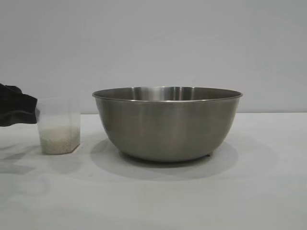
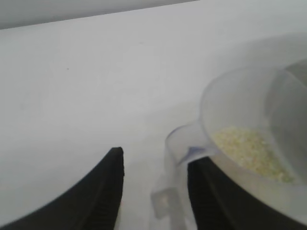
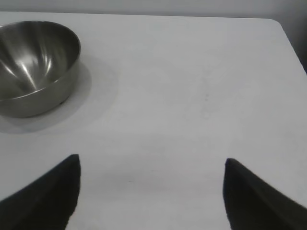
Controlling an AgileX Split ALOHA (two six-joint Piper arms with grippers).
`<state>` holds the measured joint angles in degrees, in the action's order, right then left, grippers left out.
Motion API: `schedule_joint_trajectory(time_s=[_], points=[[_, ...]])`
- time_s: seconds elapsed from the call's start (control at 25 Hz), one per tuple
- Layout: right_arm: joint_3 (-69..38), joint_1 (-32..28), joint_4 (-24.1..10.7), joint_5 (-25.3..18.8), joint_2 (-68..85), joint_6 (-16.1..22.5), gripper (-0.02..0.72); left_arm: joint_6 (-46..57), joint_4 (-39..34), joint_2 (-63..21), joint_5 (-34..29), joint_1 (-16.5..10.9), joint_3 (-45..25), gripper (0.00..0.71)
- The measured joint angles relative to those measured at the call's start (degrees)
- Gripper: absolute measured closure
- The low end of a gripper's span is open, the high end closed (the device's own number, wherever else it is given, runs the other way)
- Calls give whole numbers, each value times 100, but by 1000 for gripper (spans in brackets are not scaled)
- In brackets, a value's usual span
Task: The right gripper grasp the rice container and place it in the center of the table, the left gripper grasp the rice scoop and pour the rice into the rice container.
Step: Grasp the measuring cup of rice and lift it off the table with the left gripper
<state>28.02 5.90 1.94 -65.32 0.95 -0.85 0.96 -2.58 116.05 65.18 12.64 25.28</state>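
- At the exterior view's left edge, the black, claw-fingered left gripper (image 1: pixel 19 111) reaches level toward the small translucent plastic rice scoop (image 1: pixel 59 126), its two fingers spread on either side of the loop handle (image 2: pixel 178 163), not closed on it.
- The scoop stands upright on the plain white table (image 1: pixel 153 201), a low heap of fine white rice (image 2: pixel 250 152) inside.
- Just beside it sits the large round brushed-steel rice container (image 1: pixel 167 122), rolled rim up, mid-table.
- The black right gripper (image 3: pixel 151 196) hovers well apart from the bowl, fingers wide.
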Motion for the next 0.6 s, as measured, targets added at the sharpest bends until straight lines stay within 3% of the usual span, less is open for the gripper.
schedule_joint_trajectory(time_s=[0.08,0.24,0.32,0.6], points=[[0,0,0,0,0,0,130,0,0,104,0,0,122,437],[0,0,0,0,0,0,130,0,0,230,0,0,279,644],[0,0,0,0,0,0,130,-9,0,230,0,0,335,710],[0,0,0,0,0,0,130,-68,0,207,-24,0,408,710]])
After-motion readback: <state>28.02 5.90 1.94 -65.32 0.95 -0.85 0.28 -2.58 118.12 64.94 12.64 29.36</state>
